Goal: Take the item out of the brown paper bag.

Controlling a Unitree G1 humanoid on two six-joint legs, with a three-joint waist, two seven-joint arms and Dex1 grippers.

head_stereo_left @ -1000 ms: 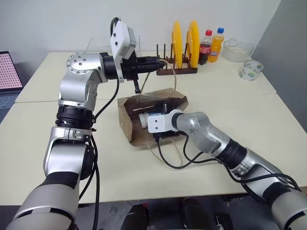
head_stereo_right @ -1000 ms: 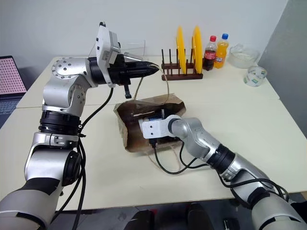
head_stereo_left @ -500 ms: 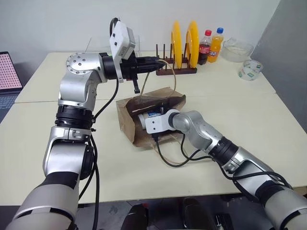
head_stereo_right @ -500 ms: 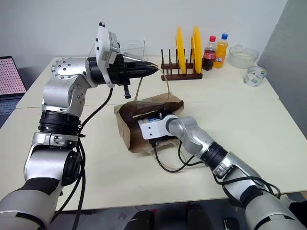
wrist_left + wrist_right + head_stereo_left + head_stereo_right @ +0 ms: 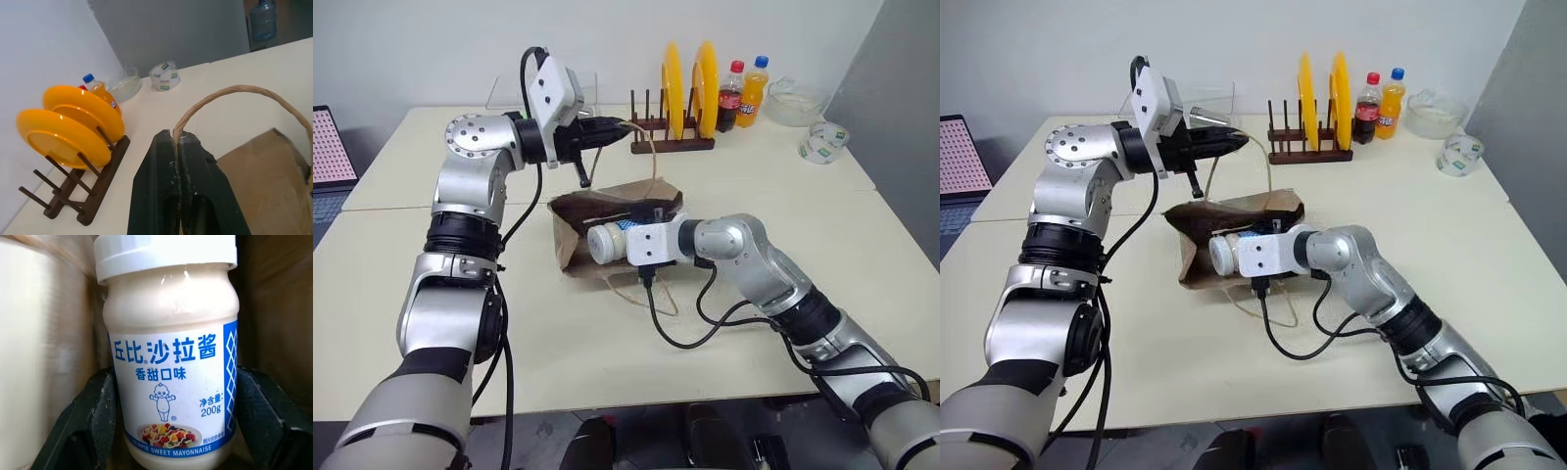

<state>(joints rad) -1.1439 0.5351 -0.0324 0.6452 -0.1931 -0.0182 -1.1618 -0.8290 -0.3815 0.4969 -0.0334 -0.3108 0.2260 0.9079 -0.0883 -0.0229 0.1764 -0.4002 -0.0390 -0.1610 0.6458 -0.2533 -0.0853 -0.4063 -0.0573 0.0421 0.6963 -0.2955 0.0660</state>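
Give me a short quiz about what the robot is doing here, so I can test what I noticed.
1. True or false: the left gripper is shut on a cord handle of the brown paper bag.
2. What does the right gripper hold?
A. a cola bottle
B. a white-capped jar
C. a roll of tape
3. What fills the wooden rack behind the bag?

Key
1. True.
2. B: its fingers flank the jar at the bag's mouth.
3. Two yellow plates, standing on edge.
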